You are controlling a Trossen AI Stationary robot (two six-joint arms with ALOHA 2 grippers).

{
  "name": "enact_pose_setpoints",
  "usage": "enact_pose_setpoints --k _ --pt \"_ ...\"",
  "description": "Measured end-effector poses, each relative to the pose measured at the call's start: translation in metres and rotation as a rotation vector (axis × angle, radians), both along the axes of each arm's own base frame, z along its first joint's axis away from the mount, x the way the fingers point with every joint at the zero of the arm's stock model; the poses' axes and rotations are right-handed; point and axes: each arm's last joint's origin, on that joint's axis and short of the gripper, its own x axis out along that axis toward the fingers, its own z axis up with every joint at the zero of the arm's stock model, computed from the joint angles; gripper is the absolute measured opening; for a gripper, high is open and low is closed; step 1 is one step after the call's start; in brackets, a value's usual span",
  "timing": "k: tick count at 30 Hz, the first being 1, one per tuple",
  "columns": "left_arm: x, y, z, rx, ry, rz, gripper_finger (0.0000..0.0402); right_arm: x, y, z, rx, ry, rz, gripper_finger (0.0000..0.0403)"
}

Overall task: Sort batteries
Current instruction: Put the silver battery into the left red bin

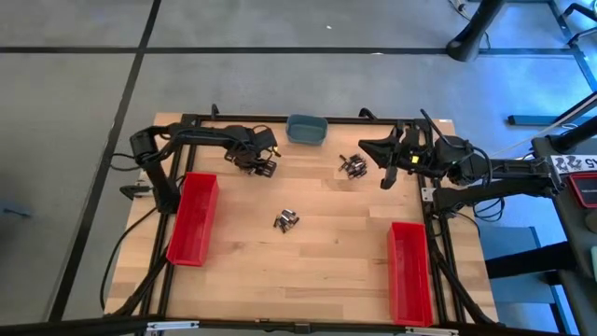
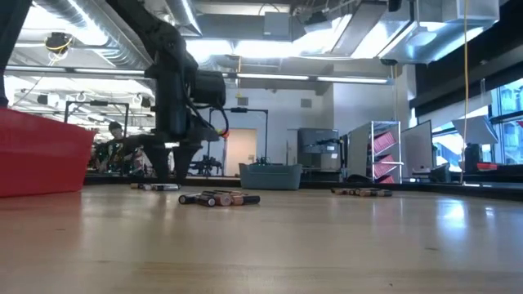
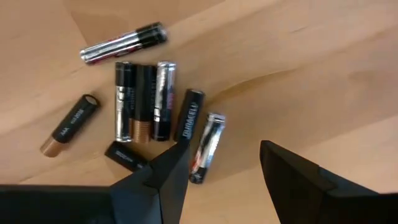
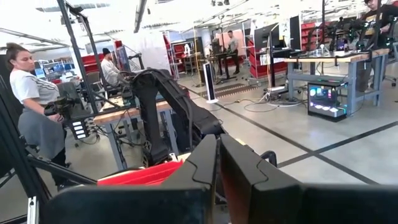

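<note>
Several batteries [image 3: 152, 102] lie flat in a loose cluster on the wooden table [image 1: 326, 252] at the far left. My left gripper [image 3: 224, 165] hangs open just above them, pointing straight down; one finger [image 3: 171, 174] stands over the cluster's edge beside a silvery battery [image 3: 205, 146], and the other finger [image 3: 292, 174] is over bare wood. From the low view the left gripper [image 2: 174, 167] is close above the table. Two more battery clusters lie at the centre [image 1: 286, 220] and far right [image 1: 354, 166]. My right gripper [image 4: 219, 155] is shut, raised and level near the far right [image 1: 366, 147].
A grey-blue dish [image 1: 306, 129] sits at the far edge between the arms. One long red bin [image 1: 193, 217] lies along the left side, another [image 1: 409, 271] at the near right. Bare wood stretches across the near half. People stand in the room beyond the table.
</note>
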Motion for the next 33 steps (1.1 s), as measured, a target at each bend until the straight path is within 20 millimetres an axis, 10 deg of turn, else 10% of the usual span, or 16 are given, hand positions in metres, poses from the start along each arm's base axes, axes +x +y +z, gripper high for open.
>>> enact_pose_setpoints --k 33 --pt "-0.008 -0.007 -0.001 0.034 -0.033 -0.148 0.0011 0.000 0.000 0.000 0.006 -0.002 -0.001 0.0024"
